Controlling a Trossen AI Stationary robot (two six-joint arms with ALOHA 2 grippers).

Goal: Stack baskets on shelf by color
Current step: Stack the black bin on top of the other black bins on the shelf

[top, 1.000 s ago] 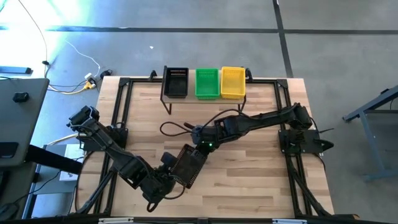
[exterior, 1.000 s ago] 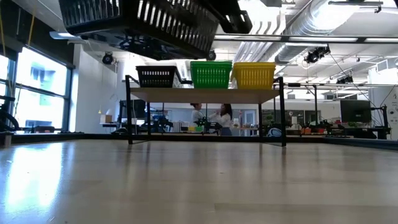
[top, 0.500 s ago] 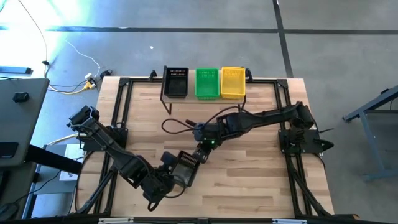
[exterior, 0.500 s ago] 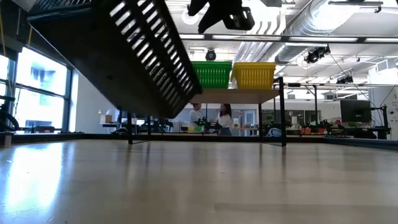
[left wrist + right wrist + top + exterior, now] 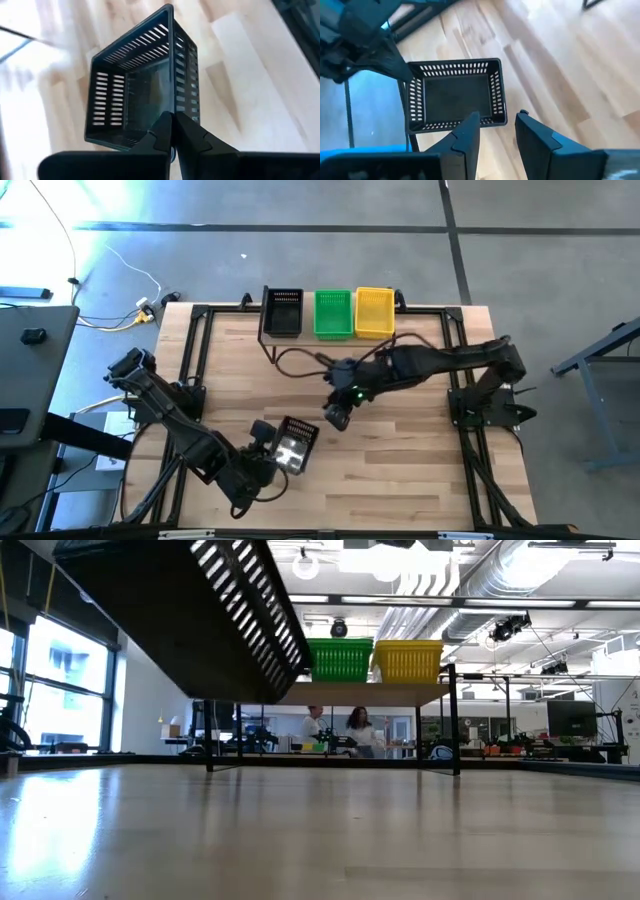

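A black basket [image 5: 293,446] hangs over the table's near left part, with my left gripper [image 5: 272,450] shut on it. It fills the upper left of the low view [image 5: 200,620], tilted and clear of the tabletop. My right gripper [image 5: 335,420] stands open above the table's middle, apart from this basket [image 5: 455,95]. The shelf [image 5: 400,692] stands on its black legs at the far edge. On its top sit a black basket [image 5: 283,311], a green basket [image 5: 333,313] and a yellow basket [image 5: 374,312], side by side. My left gripper pinches the black basket's rim close to a corner [image 5: 173,114] between its two fingers [image 5: 161,131]. The fingers slant down from the near left. The basket is lifted clear of the table and tilted, its open mouth turned up toward the gripper.
A dark cable [image 5: 295,358] loops over the tabletop in front of the shelf. Black frame rails [image 5: 195,360] run along the table's sides. Bare wood [image 5: 400,470] lies at the near right. People [image 5: 335,728] stand in the room beyond the table.
My right gripper has let go of the black basket's far end and risen away toward the far right. The basket, now held only by my left gripper, has tipped from nearly level to steeply tilted and swung in toward that gripper.
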